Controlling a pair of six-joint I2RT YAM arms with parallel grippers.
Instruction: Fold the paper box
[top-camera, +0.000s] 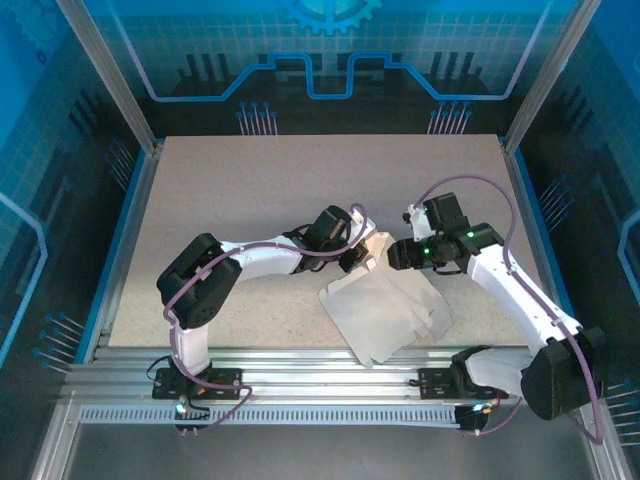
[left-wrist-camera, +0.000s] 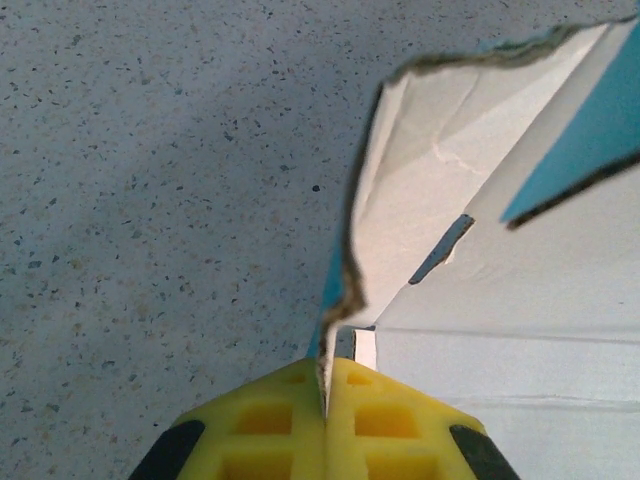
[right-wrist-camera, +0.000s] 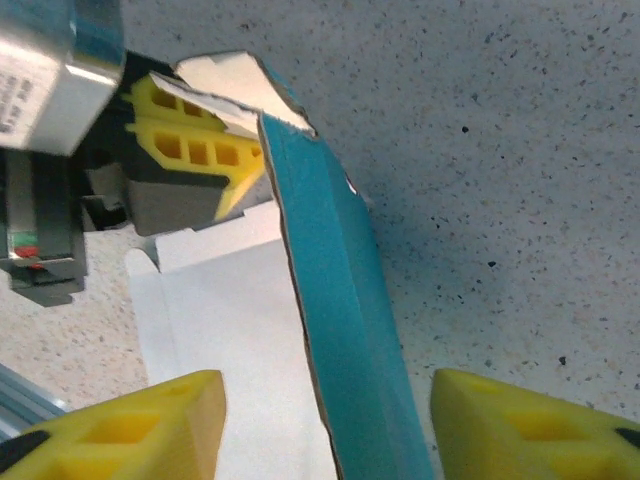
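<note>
Left claw (left-wrist-camera: 325, 405) is clamped on the ragged edge of a raised flap of the paper box (top-camera: 385, 310), its two yellow fingers (left-wrist-camera: 390, 425) pressed together with the card caught between them. The right claw (right-wrist-camera: 325, 420) faces it with its fingers spread wide; an upright flap, blue on its outer face, stands in the gap, and I cannot tell whether it touches either finger. The sheet lies white-grey side up on the speckled bench (top-camera: 220, 200), near the front edge and right of centre. Both claws meet at its far corner, where the card lifts off the surface.
</note>
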